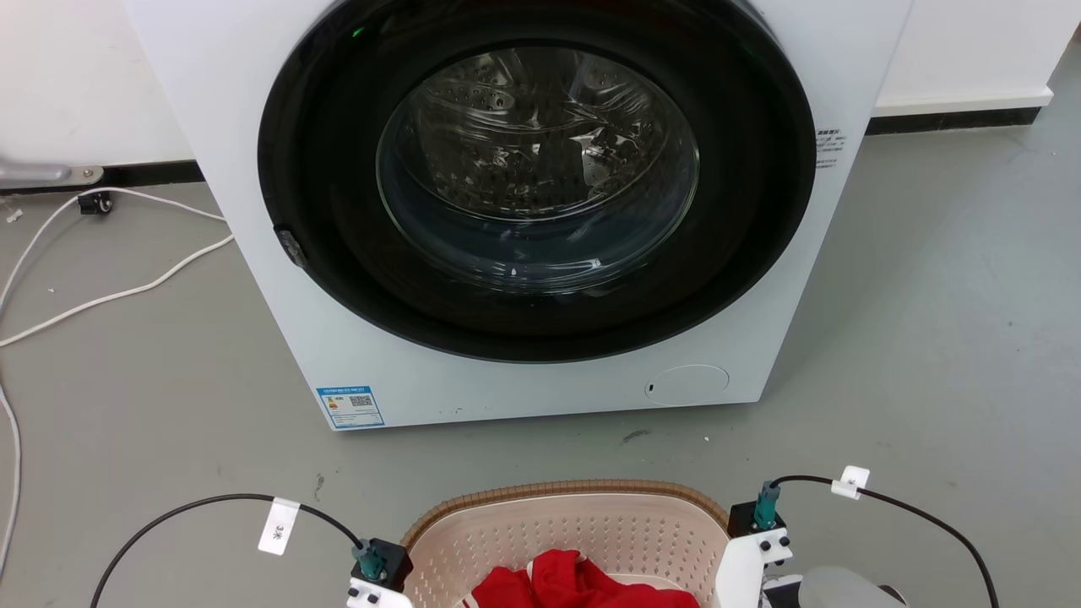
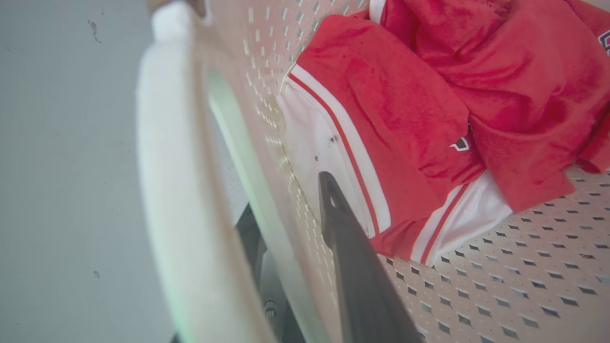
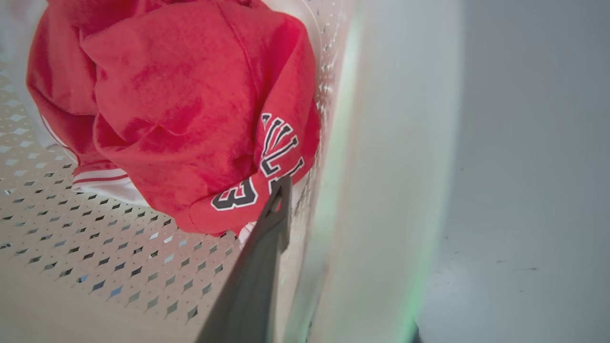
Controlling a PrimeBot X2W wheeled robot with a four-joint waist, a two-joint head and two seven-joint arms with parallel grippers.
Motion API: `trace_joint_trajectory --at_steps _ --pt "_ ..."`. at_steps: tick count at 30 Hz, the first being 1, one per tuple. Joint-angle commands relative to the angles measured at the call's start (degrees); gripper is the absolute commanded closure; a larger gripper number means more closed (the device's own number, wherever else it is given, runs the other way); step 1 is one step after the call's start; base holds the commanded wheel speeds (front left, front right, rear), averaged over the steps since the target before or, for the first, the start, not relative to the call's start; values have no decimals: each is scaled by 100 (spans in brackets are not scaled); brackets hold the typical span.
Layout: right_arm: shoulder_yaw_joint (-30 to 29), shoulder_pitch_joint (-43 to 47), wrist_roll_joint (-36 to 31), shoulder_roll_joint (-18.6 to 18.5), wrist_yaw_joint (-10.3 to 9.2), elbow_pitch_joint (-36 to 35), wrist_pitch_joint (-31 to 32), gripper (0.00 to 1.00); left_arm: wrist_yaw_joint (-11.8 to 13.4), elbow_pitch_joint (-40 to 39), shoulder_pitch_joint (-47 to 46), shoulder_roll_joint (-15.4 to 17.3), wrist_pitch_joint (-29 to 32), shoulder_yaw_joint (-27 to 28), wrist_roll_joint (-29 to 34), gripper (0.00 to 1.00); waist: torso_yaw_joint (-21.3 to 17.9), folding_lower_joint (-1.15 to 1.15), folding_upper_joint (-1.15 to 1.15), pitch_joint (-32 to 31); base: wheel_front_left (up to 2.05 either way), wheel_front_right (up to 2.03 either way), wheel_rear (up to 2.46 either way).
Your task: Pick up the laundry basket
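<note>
The laundry basket [image 1: 564, 523], cream and perforated with a brown woven-look rim, sits on the floor at the bottom of the head view with red and white clothes [image 1: 583, 584] in it. My two wrists flank its left and right ends. In the left wrist view, my left gripper [image 2: 286, 195] straddles the basket's white handle [image 2: 167, 181], one dark finger [image 2: 352, 267] inside the wall and the other outside, closed on it. My right gripper [image 3: 343, 200] grips the opposite white handle [image 3: 381, 166] the same way; its inner finger [image 3: 262, 267] lies against the wall and the outer one is hidden.
A white front-loading washing machine [image 1: 524, 380] with its dark round door shut stands just beyond the basket. White cables [image 1: 110, 295] trail over the grey floor at the left. Open grey floor [image 1: 946, 355] lies to the right.
</note>
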Motion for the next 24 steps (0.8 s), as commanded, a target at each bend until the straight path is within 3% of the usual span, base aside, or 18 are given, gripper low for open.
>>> trace_joint_trajectory --at_steps 1,24 --pt "75 -77 -68 -135 20 45 28 100 -11 56 -64 170 17 -47 71 100 1 0 0 1 0 0 0" --pt "128 -136 -13 -151 20 86 -4 100 -11 119 -26 93 -45 -53 46 100 5 0 0 29 0 0 0"
